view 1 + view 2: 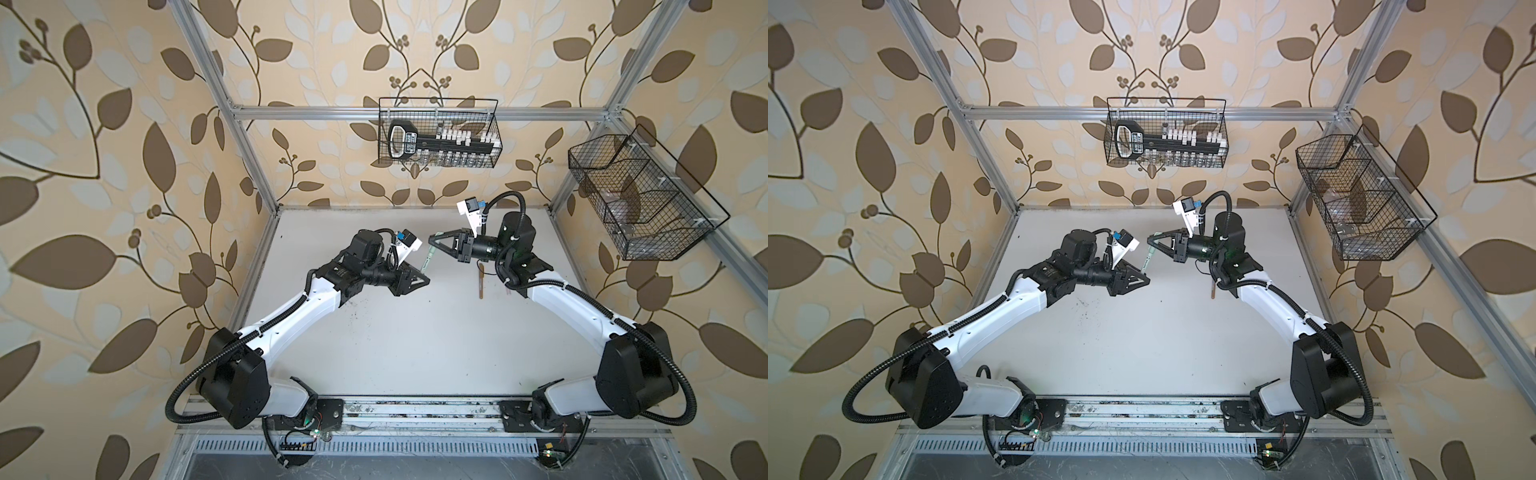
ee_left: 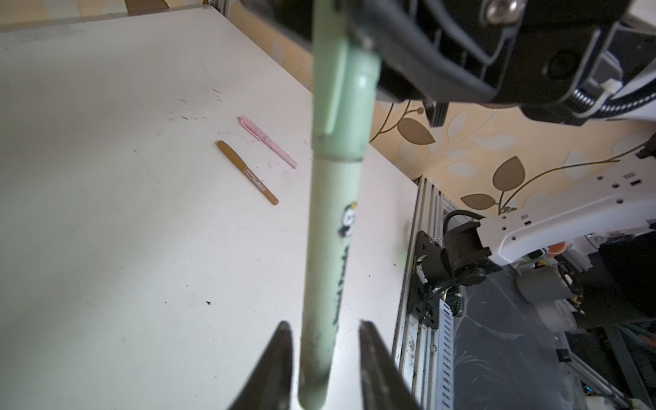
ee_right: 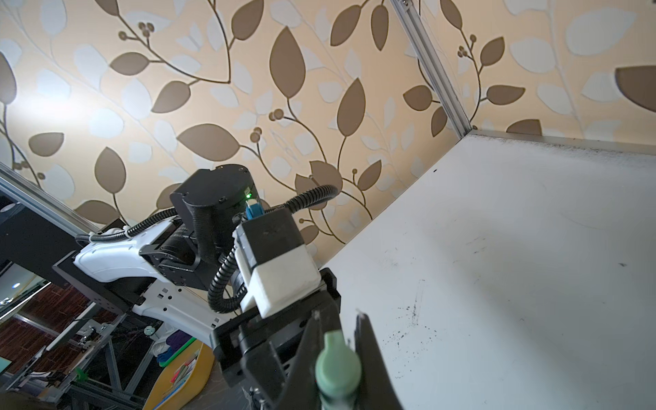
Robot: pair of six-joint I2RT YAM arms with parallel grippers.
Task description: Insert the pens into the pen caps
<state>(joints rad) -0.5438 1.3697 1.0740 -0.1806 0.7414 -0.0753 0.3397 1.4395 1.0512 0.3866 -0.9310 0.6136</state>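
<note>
At the front edge a metal rail (image 1: pixel 415 409) carries the bases of both arms, which reach inward over the white table (image 1: pixel 395 340) and meet above its middle. The left gripper (image 2: pixel 323 328) sits a little nearer than the other, and its jaws stand released: the wrist view shows a finger on each side of the green pen (image 2: pixel 319 230) with a gap between each finger and the barrel. The pen hangs in the air between the two tools, slanting from the left fingers toward the right arm, with a small panda print on its barrel. Its green cap (image 2: pixel 340 106) is seated on the far end of the barrel, clip outward. The right gripper (image 3: pixel 337 319) is clenched on that cap — its wrist view shows the rounded cap end pinched between the two dark fingers. Off toward the right arm's side of the table lie the tan pen (image 2: pixel 248 173) and the pink pen (image 2: pixel 268 142), side by side but not touching, roughly parallel, each flat on the surface with its cap on. In both top views only the tan one shows clearly, just in front of the right forearm — the pink one cannot be made out there. Farthest back, a wire basket (image 1: pixel 436 99) hangs on the rear frame bar, and a second basket (image 1: pixel 665 245) hangs on the right wall.
</note>
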